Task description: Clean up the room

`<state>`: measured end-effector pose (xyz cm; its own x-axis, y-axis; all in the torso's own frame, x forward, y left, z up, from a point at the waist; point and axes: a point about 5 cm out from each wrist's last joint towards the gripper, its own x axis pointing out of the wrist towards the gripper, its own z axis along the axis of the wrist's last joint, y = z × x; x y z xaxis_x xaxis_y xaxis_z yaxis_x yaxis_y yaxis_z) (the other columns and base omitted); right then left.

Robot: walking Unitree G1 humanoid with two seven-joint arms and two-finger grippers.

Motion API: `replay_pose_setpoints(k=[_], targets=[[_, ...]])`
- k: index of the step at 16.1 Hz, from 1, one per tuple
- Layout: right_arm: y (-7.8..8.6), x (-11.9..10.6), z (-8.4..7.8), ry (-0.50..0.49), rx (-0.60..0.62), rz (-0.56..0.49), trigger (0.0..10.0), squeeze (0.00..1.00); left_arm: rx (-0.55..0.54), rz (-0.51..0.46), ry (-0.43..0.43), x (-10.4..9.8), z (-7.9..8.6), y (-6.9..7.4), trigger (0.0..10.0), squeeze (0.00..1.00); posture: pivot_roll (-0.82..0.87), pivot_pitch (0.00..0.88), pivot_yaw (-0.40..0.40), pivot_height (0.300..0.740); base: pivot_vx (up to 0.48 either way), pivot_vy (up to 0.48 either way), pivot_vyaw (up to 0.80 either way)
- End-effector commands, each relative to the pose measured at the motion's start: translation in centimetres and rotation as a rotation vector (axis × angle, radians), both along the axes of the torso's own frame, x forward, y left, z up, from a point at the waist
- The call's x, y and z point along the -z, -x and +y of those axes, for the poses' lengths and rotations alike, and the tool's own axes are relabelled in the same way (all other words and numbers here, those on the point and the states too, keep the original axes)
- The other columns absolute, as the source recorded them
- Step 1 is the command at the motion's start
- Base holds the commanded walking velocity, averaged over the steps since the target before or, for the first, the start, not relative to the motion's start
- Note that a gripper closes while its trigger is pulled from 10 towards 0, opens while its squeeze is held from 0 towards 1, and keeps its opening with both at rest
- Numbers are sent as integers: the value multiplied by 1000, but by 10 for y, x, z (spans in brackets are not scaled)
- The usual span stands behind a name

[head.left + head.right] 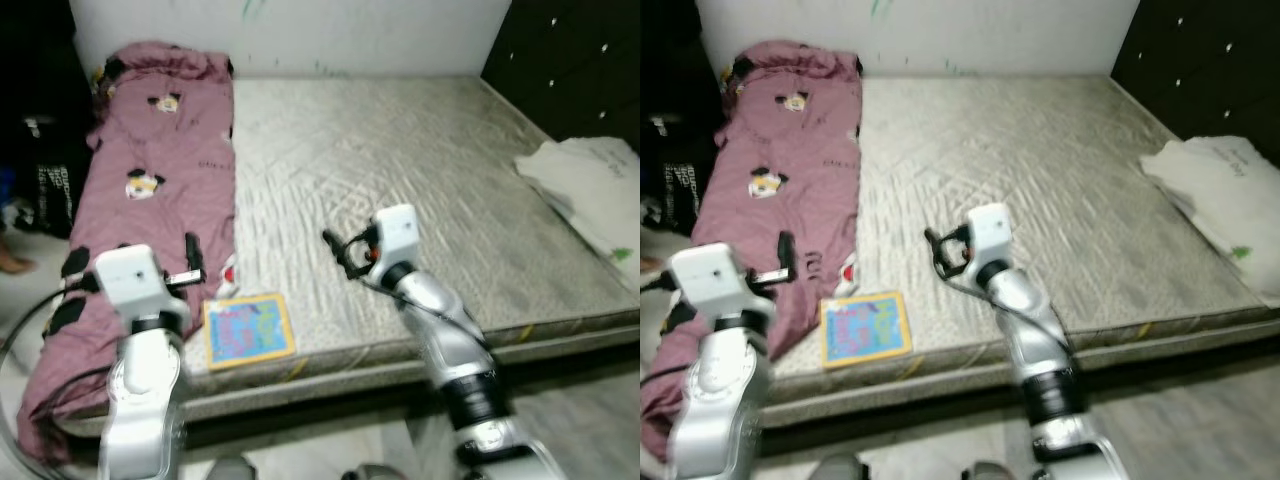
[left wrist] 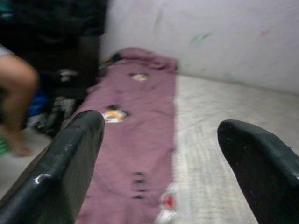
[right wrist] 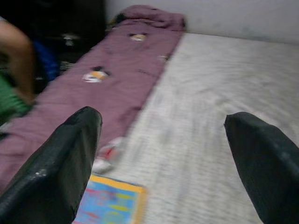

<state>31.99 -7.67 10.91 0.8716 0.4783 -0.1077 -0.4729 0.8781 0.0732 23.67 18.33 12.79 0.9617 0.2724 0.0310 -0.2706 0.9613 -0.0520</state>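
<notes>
Both grippers, left (image 2: 159,172) and right (image 3: 163,168), gape empty above the mattress (image 1: 420,170). Risk: thin book (image 1: 248,329) at the edge slides off if nudged.

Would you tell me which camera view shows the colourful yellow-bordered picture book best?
The left eye view: the colourful yellow-bordered picture book lies whole at the mattress edge. The right eye view shows it similarly; the right wrist view catches one corner.

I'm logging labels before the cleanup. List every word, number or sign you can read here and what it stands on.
None can be read.
Colourful book on the mattress: cover print too blurred.
Purple blanket: small dark marks, illegible.
White bag: faint print and a green mark, illegible.
</notes>
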Motion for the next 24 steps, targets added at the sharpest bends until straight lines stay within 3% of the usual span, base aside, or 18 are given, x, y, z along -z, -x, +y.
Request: replay_pose_setpoints(k=[1,4,12,13,15,17,20,21,24], targets=[[-3,-8,-1,5,-7,-29,10000,0,1,-5,-2,-2,-1,-1,10000,0,51,0,-57,740,0,480,0],[-3,-7,-1,8,-8,-28,10000,0,-6,-1,-19,-2,-1,-1,10000,0,51,0,-56,740,0,480,0],[-2,-9,-4,1,11,-45,10000,0,6,-26,-54,-5,-2,1,10000,0,53,0,-58,740,0,0,0],[-1,-20,-11,-44,55,-112,10000,0,1,-31,-55,-5,-1,3,10000,0,55,0,-57,740,0,0,0],[3,-27,-31,-24,147,-164,10000,0,-48,-17,-94,-3,9,13,10000,0,48,0,-54,740,0,0,0],[5,-29,-49,85,241,-229,10000,0,-120,37,-136,5,23,26,10000,0,33,0,-49,740,0,0,0],[11,-27,-68,55,388,-209,10000,0,-61,71,-146,13,26,39,10000,0,20,0,-42,740,0,0,0],[15,-21,-69,25,384,-158,10000,0,-58,76,-135,15,24,40,10000,0,15,0,-39,740,0,0,0],[18,-18,-68,7,375,-139,10000,0,-51,73,-129,15,21,38,10000,0,13,0,-33,740,0,0,0]])
